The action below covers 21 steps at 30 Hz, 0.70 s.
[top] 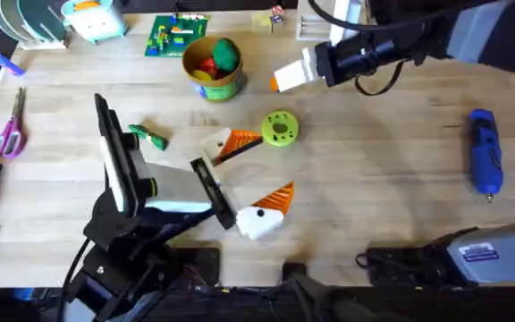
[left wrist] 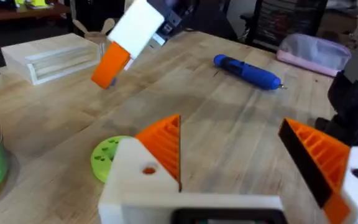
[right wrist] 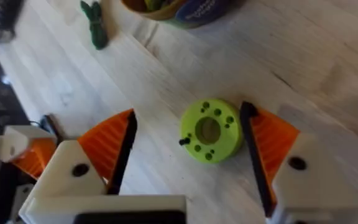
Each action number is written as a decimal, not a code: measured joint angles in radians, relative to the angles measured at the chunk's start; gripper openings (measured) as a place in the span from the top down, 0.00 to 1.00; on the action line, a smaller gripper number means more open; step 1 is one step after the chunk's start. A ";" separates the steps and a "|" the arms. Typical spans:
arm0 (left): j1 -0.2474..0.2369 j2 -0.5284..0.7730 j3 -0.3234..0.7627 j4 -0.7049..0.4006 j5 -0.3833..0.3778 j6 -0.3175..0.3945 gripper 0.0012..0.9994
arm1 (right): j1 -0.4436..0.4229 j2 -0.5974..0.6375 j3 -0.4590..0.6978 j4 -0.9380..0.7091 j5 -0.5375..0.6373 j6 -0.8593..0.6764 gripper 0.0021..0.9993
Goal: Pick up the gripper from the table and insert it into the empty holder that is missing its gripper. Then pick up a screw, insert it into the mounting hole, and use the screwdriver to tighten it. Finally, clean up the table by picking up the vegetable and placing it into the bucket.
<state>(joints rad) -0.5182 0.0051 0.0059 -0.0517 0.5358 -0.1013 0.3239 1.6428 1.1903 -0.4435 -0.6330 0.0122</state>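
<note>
Even, soft overhead light on the pale desk (top: 374, 179), faint shadows, wrist views blurred close up, dark blurry arms at overhead edges

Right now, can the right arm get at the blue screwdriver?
Probably yes. The blue screwdriver lies alone on bare table on the right side, nothing on or against it, and the right hand hangs open above the table, holding nothing.

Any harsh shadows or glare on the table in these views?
Overhead: no glare on the table, soft shadows only. Left wrist: a faint shadow under the screwdriver. Right wrist: mild sheen on the wood, and the green disc is evenly lit.
</note>
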 joint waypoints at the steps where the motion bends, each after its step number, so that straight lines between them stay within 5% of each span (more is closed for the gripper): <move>1: 0.000 0.000 0.000 0.000 0.000 0.000 0.01 | 0.011 -0.004 0.009 -0.036 0.035 -0.042 0.01; 10: 0.000 0.000 0.000 0.000 0.000 0.000 0.01 | 0.157 -0.017 0.015 -0.171 0.219 -0.260 0.01; 21: 0.000 0.000 0.000 0.000 0.000 0.000 0.01 | 0.181 -0.018 0.011 -0.206 0.287 -0.314 0.01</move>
<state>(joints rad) -0.5182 0.0054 0.0059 -0.0517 0.5358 -0.1009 0.5046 1.6253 1.2015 -0.6495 -0.3458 -0.3016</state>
